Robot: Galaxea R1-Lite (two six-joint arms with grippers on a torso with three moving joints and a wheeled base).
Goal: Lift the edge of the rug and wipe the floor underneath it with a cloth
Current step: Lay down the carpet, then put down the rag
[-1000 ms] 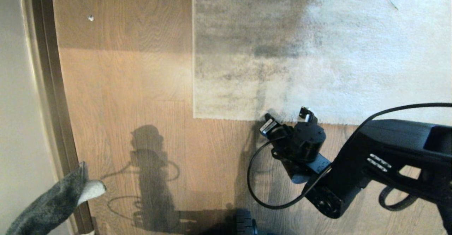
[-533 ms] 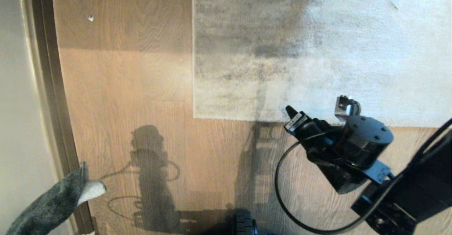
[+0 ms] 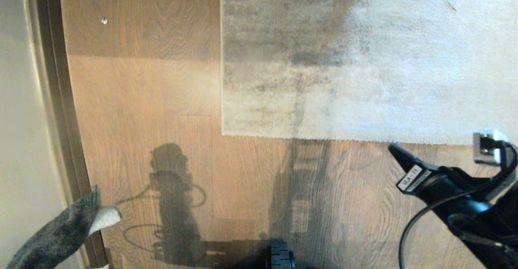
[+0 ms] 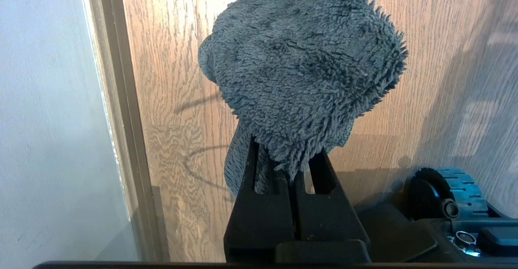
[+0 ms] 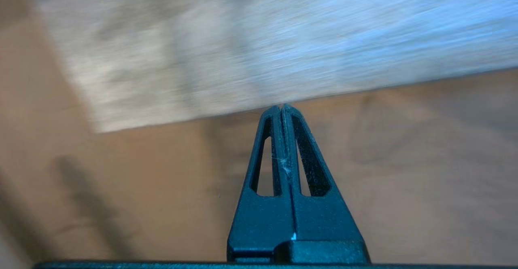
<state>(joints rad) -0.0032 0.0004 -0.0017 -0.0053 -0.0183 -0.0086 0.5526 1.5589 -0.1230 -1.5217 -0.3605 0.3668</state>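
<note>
Now getting ready to lift the rug edge [image 3: 323,137].
Right gripper [image 3: 394,151] pinched shut, empty, near that edge; must open first. Left gripper [image 4: 289,168] squeezing the cloth [image 4: 303,70].

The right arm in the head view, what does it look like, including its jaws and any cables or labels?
The right arm is matt black, with a white rectangular label bearing dark lettering, a loose black cable looping beside it and a small silver-white block. The right gripper has slim, tapered dark blue-black jaws with long triangular cutouts.
</note>
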